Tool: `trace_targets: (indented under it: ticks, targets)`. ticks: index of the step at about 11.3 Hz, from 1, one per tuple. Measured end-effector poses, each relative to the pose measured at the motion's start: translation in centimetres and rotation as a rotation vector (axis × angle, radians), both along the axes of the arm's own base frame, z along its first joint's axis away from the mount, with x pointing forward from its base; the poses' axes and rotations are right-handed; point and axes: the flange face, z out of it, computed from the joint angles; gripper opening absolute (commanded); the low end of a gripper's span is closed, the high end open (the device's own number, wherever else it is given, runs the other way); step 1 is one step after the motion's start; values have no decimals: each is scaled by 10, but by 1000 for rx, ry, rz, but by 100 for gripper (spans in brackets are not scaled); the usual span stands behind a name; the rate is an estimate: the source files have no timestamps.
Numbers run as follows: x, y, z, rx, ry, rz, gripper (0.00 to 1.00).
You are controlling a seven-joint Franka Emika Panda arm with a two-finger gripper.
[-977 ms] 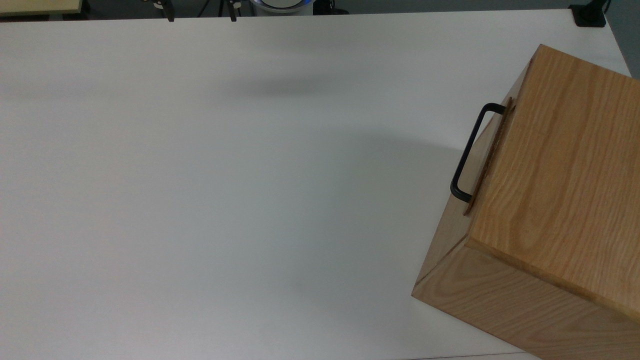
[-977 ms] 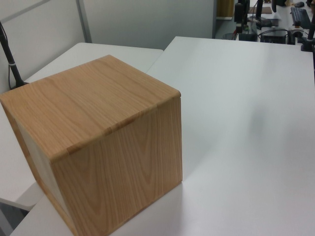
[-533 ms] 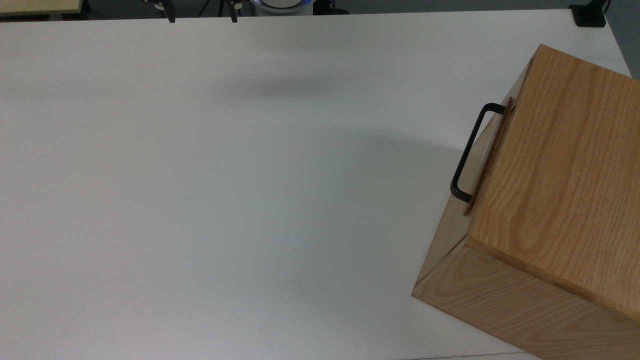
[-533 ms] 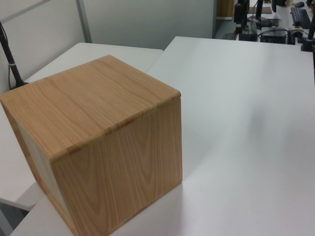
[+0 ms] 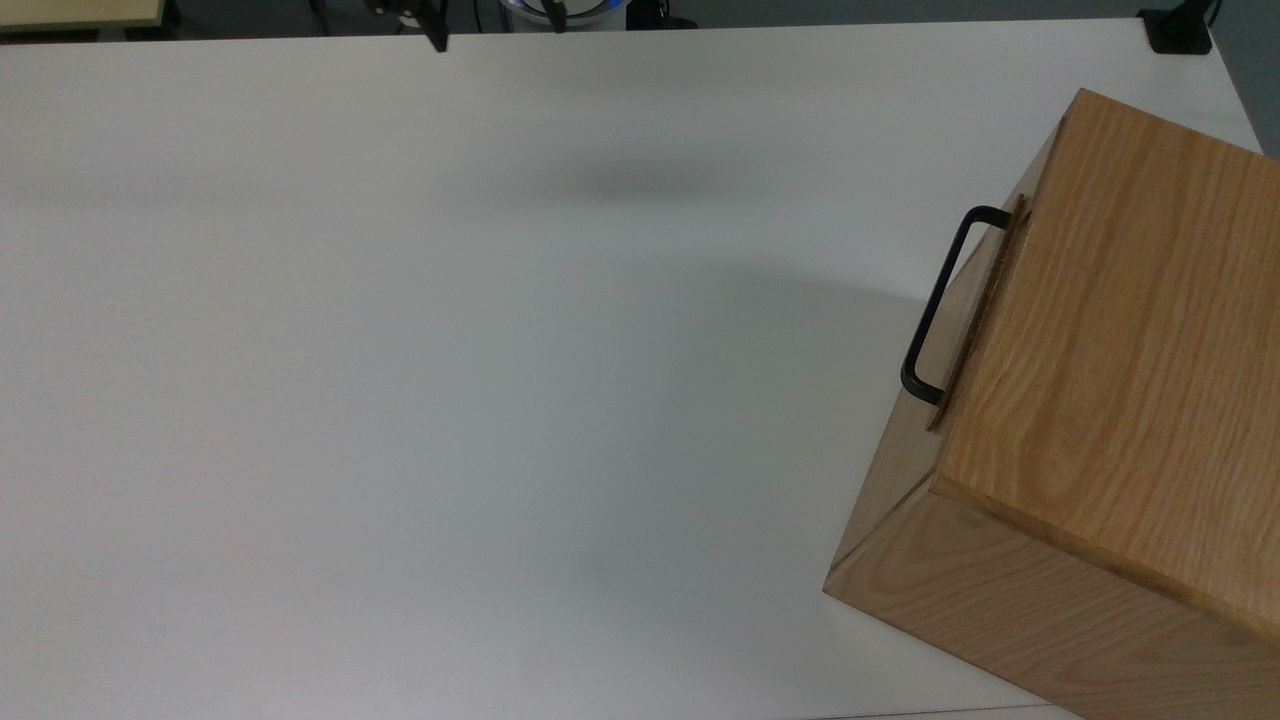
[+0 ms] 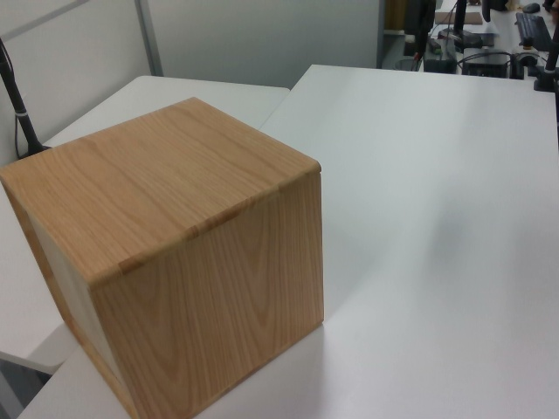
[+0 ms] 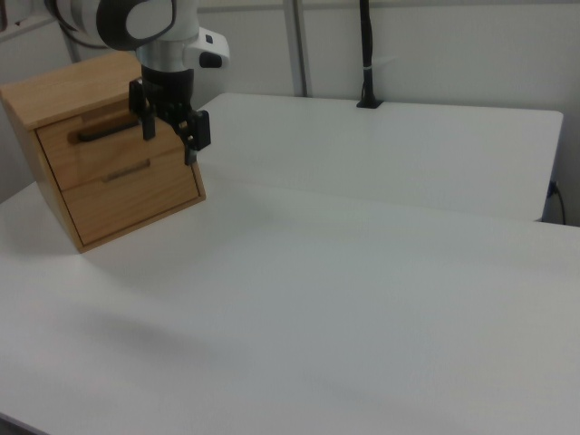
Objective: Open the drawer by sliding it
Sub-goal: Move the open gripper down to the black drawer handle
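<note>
Cabinet: one oak box [image 5: 1110, 330] on the white table [image 5: 450, 350], at the top view's right edge; in the right view it sits at the far left [image 7: 63, 91].
Drawer: one upper drawer [image 7: 113, 149] in the cabinet's front, pushed in, its panel nearly flush with the box; a second panel [image 7: 136, 195] lies below it in the right view.
Handle: one black U-shaped bar [image 5: 935, 305] on the drawer front, standing out toward the top view's left; in the right view [image 7: 104, 131] it runs across the upper panel.
Gripper: one [image 7: 172, 131], hanging from the white arm [image 7: 136, 23], pointing down, above the table and apart from the handle; in the right view it overlaps the cabinet's front.
Fingers: two black fingers [image 7: 197, 136], spread apart, nothing between them; their tips also show at the top view's upper edge [image 5: 435, 30].
</note>
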Motion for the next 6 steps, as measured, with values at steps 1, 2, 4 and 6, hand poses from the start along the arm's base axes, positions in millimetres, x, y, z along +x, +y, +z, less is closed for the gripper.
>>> trace_targets:
  ticks: [1, 2, 4, 6]
  targets:
    - [5, 8, 5, 44, -16, -93, 100]
    - [12, 25, 4, 73, -17, -161, 100]
    - [42, 78, -24, 114, -7, -273, 100]
    - [72, 117, -61, 197, 16, -311, 100]
